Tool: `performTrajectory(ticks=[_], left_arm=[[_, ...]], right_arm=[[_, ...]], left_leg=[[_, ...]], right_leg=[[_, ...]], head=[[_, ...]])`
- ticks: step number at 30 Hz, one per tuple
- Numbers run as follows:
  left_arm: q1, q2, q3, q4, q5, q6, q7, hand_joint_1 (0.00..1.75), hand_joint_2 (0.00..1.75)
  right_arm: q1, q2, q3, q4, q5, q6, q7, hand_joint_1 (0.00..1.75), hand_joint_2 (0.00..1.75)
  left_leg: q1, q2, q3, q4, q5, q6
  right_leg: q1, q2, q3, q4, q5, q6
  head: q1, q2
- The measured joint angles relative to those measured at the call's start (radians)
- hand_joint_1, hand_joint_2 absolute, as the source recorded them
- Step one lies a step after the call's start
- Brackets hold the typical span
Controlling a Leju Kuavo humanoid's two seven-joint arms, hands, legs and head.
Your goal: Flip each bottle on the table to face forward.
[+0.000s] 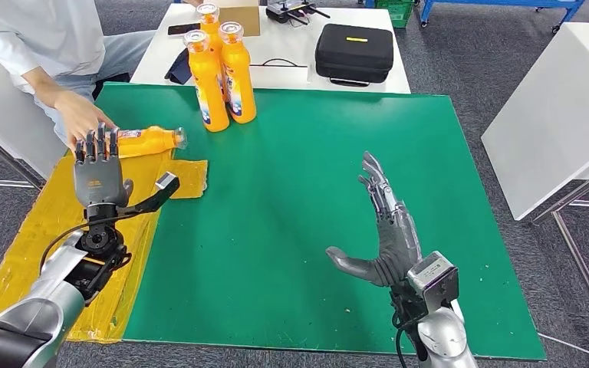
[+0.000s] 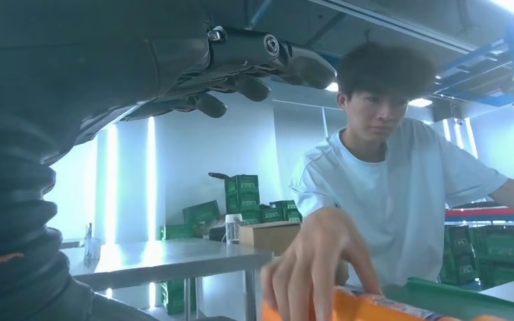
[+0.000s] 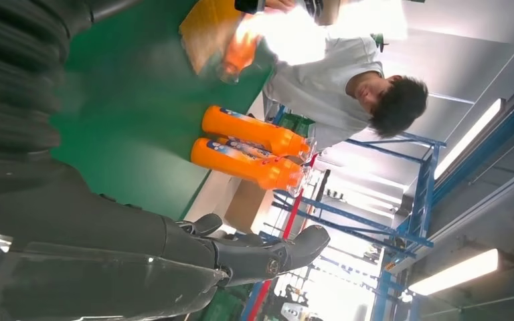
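Hands point(image 1: 101, 170) spread, empty: mine wait while a person's hand point(image 1: 79, 115) steadies the fallen bottle point(image 1: 147, 141) for flipping.

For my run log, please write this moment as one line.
left hand: open, above lying bottle | right hand: open | person's hand: on lying bottle | standing bottles: three
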Motion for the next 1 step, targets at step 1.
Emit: performTrajectory(ticks=[1], left_arm=[[0.000, 0.000, 0.001, -0.002, 0.000, 0.000, 0.000, 0.00, 1.75]], right_arm=[[0.000, 0.000, 0.000, 0.000, 0.000, 0.000, 0.000, 0.00, 1.75]], left_leg=[[0.000, 0.000, 0.000, 0.000, 0.000, 0.000]], right_leg=[[0.000, 0.000, 0.000, 0.000, 0.000, 0.000]], head=[[0.000, 0.000]])
